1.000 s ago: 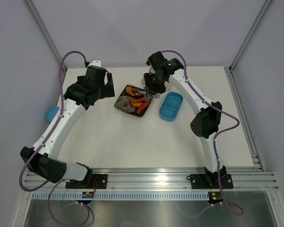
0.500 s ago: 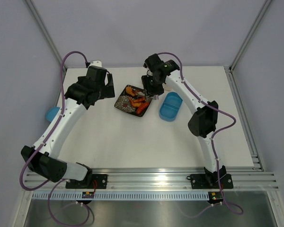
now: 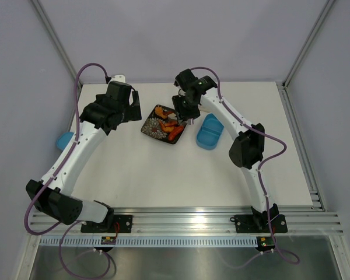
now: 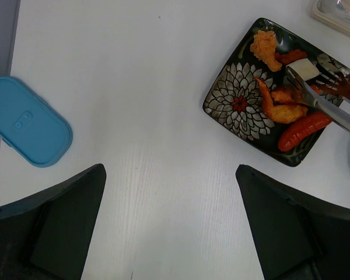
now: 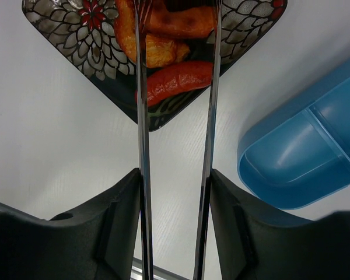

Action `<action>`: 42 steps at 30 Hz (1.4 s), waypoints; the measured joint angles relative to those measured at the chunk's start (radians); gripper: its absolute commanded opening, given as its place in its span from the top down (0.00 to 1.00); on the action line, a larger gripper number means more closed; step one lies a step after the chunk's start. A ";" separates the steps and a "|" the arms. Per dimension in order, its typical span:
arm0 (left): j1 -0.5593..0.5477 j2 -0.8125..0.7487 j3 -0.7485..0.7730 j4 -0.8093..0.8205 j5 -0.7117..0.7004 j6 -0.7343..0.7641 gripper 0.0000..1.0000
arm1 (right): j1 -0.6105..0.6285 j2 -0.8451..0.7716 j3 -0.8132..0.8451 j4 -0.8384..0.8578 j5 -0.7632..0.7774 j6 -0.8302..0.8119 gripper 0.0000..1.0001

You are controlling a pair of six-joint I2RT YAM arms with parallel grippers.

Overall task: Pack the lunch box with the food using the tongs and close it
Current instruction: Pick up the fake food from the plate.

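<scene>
My right gripper (image 5: pixel 175 175) holds the silver tongs (image 5: pixel 142 116), one finger pressing on each arm. The tongs (image 4: pixel 329 109) reach over the black flowered plate (image 4: pixel 236 105), their two arms spread apart above the food (image 4: pixel 287 111): orange pieces, a red sausage (image 5: pixel 178 80) and a pale block (image 4: pixel 306 68). The light-blue lunch box (image 5: pixel 306 154) stands open and empty to the right of the plate (image 3: pixel 157 131). Its lid (image 4: pixel 26 129) lies at the table's left edge. High over bare table left of the plate hangs my left gripper (image 4: pixel 169 169), open and holding nothing.
A translucent case (image 4: pixel 339 11) lies behind the plate at the far side. In the top view the lunch box (image 3: pixel 210 131) sits near the right arm's forearm, and the lid (image 3: pixel 64 140) lies beside the left arm.
The right arm has lowered slightly, carrying the tongs closer to the plate, and the tong arms have spread a little. The left arm has not moved.
</scene>
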 measured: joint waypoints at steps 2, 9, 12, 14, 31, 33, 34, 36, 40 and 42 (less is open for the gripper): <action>0.000 0.000 0.000 0.000 0.000 0.000 0.01 | 0.001 0.005 0.002 0.009 0.007 -0.002 0.46; 0.000 0.000 0.000 0.000 0.000 0.000 0.01 | 0.002 0.013 0.000 0.025 0.025 -0.008 0.57; 0.000 0.000 0.000 0.000 0.000 0.000 0.01 | 0.004 0.012 -0.008 0.037 0.031 -0.008 0.61; 0.000 0.000 0.000 0.000 0.000 0.000 0.01 | 0.005 0.008 -0.020 0.043 0.032 -0.008 0.62; 0.000 0.000 0.000 0.001 0.001 0.001 0.01 | 0.007 -0.204 -0.152 0.079 0.039 0.029 0.67; 0.000 0.000 0.000 0.001 0.001 0.001 0.01 | 0.007 -0.243 -0.186 0.087 0.051 0.043 0.67; 0.000 0.000 0.000 0.001 0.001 0.001 0.01 | 0.007 -0.261 -0.204 0.092 0.063 0.054 0.67; 0.000 0.000 0.000 0.001 0.001 0.001 0.01 | 0.006 -0.302 -0.260 0.113 0.092 0.068 0.67; 0.000 0.000 -0.004 0.001 0.001 0.001 0.01 | -0.009 -0.393 -0.396 0.136 0.133 0.103 0.67; 0.000 0.000 -0.004 0.001 0.001 0.001 0.01 | -0.029 -0.436 -0.460 0.148 0.150 0.117 0.67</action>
